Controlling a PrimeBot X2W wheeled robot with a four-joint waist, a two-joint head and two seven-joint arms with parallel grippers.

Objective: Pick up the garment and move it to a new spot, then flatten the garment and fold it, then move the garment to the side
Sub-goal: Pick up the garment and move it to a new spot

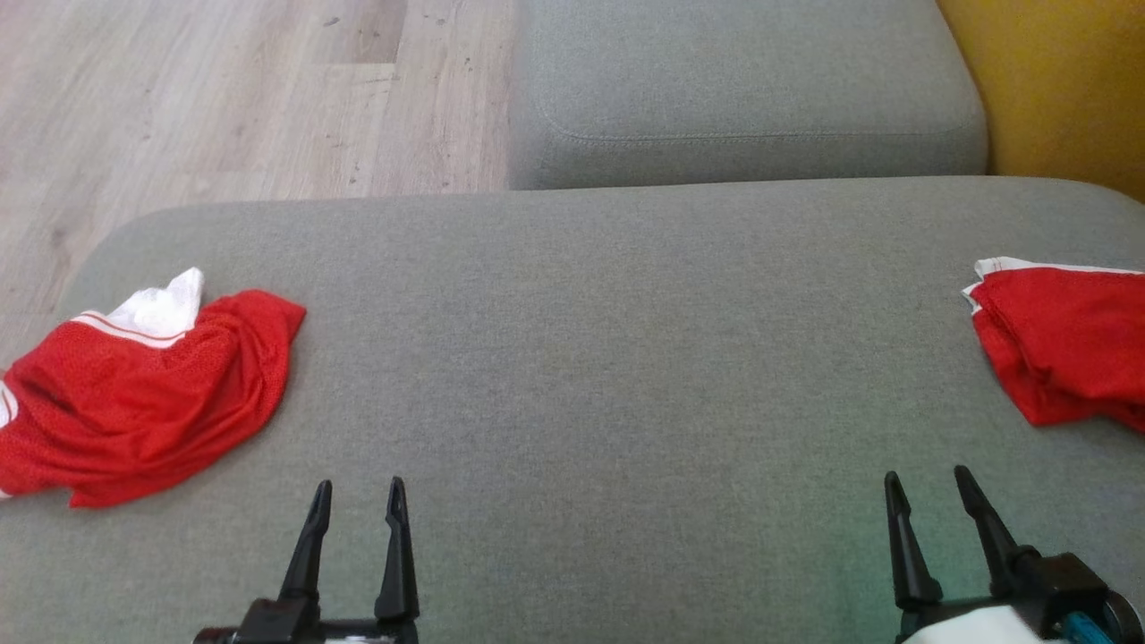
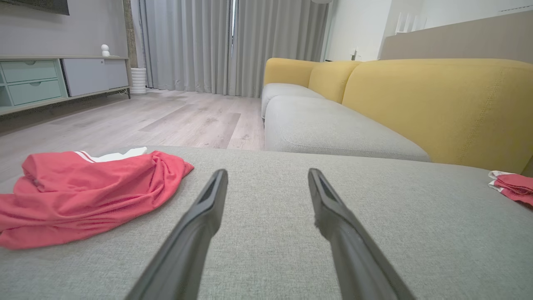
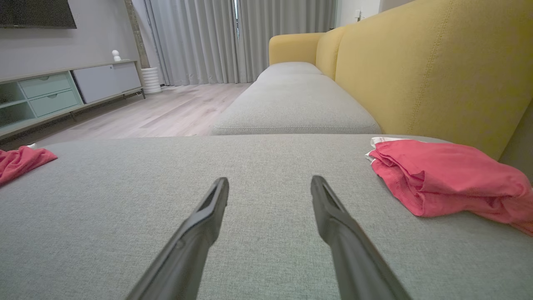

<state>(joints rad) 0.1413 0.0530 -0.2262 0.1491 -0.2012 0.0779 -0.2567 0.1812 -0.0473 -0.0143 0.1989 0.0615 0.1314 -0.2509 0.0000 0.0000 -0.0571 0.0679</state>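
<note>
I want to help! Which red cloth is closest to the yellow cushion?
The right-hand red garment, beside the yellow backrest; the left-hand garment lies far from it.

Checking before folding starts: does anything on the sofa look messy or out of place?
The left red garment lies crumpled, white fabric poking out; the right red garment is folded at the grey cushion's other end. Nothing looks spilled or damaged.

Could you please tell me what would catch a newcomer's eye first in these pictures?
Two patches of red stand out first: a crumpled red garment with white trim near the left end of the grey cushion, and a second red garment at its right edge. Between them, low in the head view, the left gripper and right gripper hang open and empty.
</note>
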